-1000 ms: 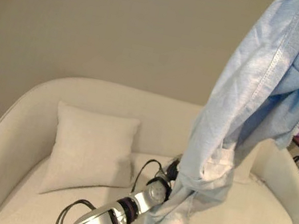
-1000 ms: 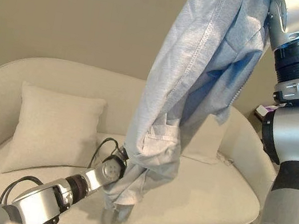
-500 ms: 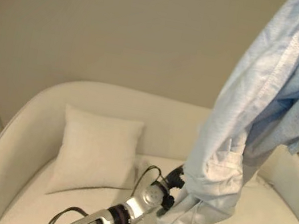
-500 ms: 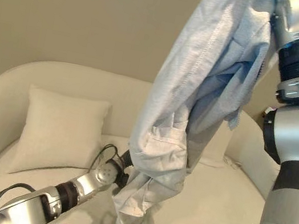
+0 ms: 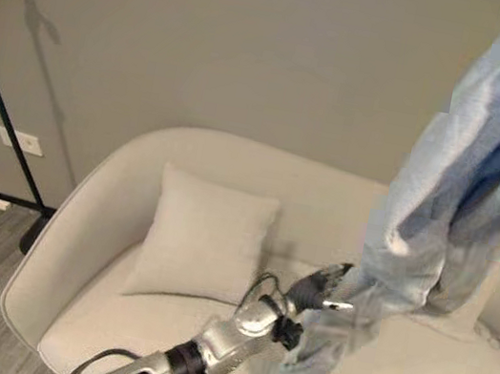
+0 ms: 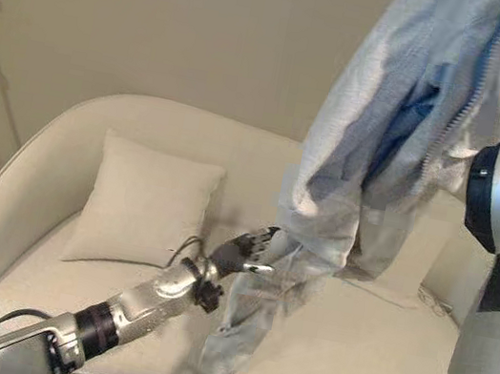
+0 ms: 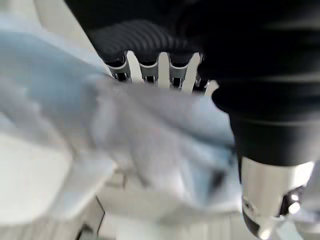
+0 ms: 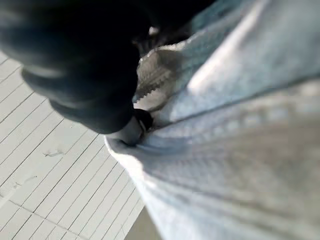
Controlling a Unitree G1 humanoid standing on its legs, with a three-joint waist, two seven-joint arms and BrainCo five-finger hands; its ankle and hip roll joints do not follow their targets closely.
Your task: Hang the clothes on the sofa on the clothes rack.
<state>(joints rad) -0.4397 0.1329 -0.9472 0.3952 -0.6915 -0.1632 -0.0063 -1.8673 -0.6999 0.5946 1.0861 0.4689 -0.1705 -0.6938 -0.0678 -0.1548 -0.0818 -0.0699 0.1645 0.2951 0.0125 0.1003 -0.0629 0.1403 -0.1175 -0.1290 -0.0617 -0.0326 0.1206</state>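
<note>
1. Hanging from the right hand (image 8: 131,131), whose fingers stay hidden in the cloth, one light-blue jacket (image 6: 402,146) drapes from 1 o'clock.
2. Left hand (image 6: 243,252) is open at its lower part.
3. One sofa (image 5: 108,220), two cushions (image 5: 205,237).

Light blue jacket (image 6: 402,146), cream sofa (image 6: 73,146)
</note>
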